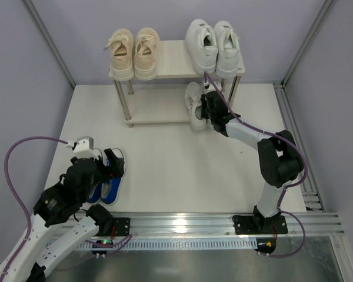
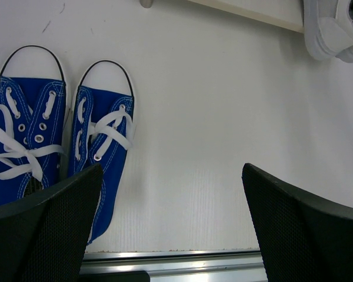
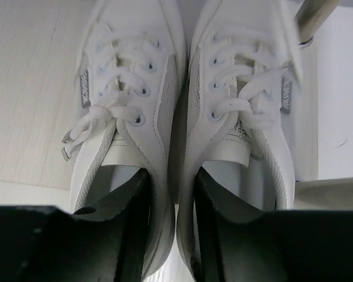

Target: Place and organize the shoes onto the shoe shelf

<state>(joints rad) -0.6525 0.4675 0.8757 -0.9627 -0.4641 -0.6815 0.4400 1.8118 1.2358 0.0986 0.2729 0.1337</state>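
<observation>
The right gripper (image 3: 175, 185) has its two black fingers (image 3: 126, 205) drawn narrow, one dipped into the mouth of each shoe of the smaller white lace-up pair (image 3: 129, 88), so that the pair's adjoining inner walls are pinched between them. That pair sits toes inward at the right end of the shoe shelf's lower pale cream wooden board (image 3: 29, 88), beside a slim pale wooden leg (image 3: 315, 17), with the heels hanging past the front edge over the table

From above, the right gripper (image 1: 208, 109) reaches under the top board (image 1: 173, 59), its arm stretched forward from the near right. On that top tier stand the beige canvas sneakers (image 1: 133, 53) at the left and the large chunky white sneakers (image 1: 212, 44) at the right, each pair side by side with heels toward the arms

The left gripper (image 2: 176, 235) stands spread wide and holds nothing, its mesh-textured fingers (image 2: 47, 229) far apart. It hovers over the white table (image 1: 176, 164) at the near left. The small blue sneakers with white laces and toe caps (image 2: 100, 141) lie side by side, toes pointing toward the shelf, and in the left wrist view the left finger covers their heel ends
</observation>
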